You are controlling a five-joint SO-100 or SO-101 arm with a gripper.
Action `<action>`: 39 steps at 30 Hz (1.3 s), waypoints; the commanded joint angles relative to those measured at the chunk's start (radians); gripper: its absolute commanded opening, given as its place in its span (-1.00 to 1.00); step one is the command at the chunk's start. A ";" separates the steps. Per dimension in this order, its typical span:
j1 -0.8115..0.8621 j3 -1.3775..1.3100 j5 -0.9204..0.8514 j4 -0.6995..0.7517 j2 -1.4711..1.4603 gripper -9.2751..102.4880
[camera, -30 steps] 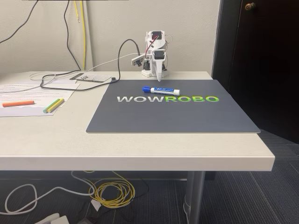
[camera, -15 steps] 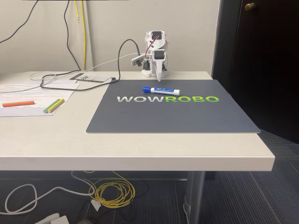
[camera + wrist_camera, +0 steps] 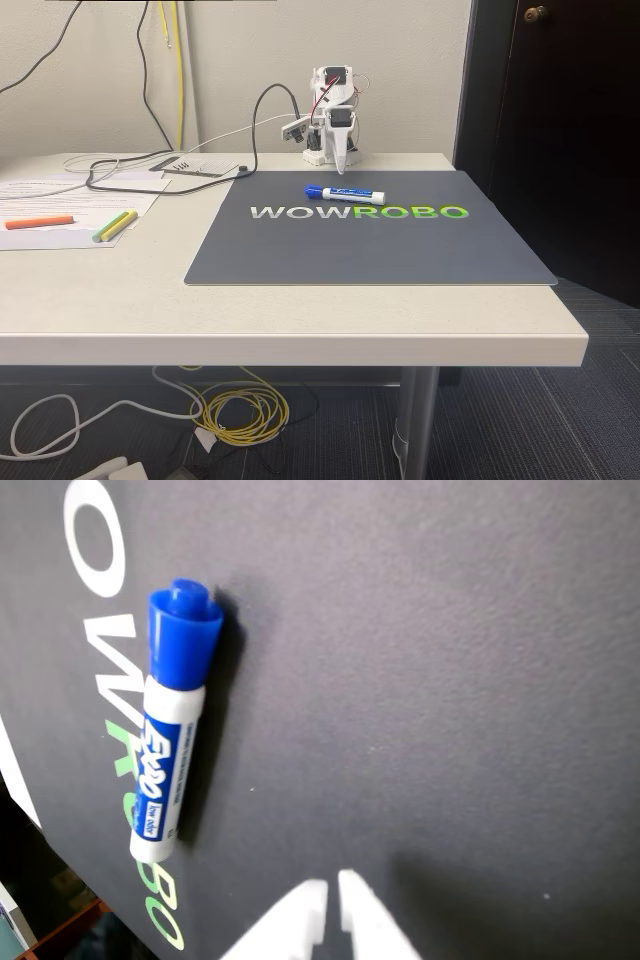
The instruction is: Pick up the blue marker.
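Flat on the dark grey rubber mat [image 3: 400, 250]: a short, thick dry-erase marker [image 3: 345, 193] with white barrel, blue label print and blue cap, near the mat's far edge, just above the white and green "WOWROBO" lettering [image 3: 358, 212]. Cap end toward the left in the fixed view. Seen again in the wrist view [image 3: 172, 724], lying nearly upright in the picture with the blue cap at the top, touching nothing but the mat [image 3: 450, 680].

Behind the marker, at the back of the pale table [image 3: 300, 320], a small white robot arm [image 3: 332, 115], folded, with its white 2-finger gripper [image 3: 342, 168] pointing down, just beyond the mat's far edge and apart from the marker. Fingertips seen at the bottom of the wrist view [image 3: 333, 905], drawn almost together with only a thin slit between them (holding nothing).

Well off to the left in the fixed view, on white paper sheets [image 3: 70, 200]: an orange highlighter [image 3: 39, 221] and 2 yellow-green highlighters [image 3: 115, 226] side by side. Grey cables [image 3: 150, 165] trailing across the table's back left part.
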 commanded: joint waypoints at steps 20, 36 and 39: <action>-0.008 -0.005 -0.006 -0.012 0.064 -0.83; -0.008 -0.015 -0.046 -0.020 0.064 -0.83; -0.008 -0.032 -0.028 -0.014 0.066 -0.84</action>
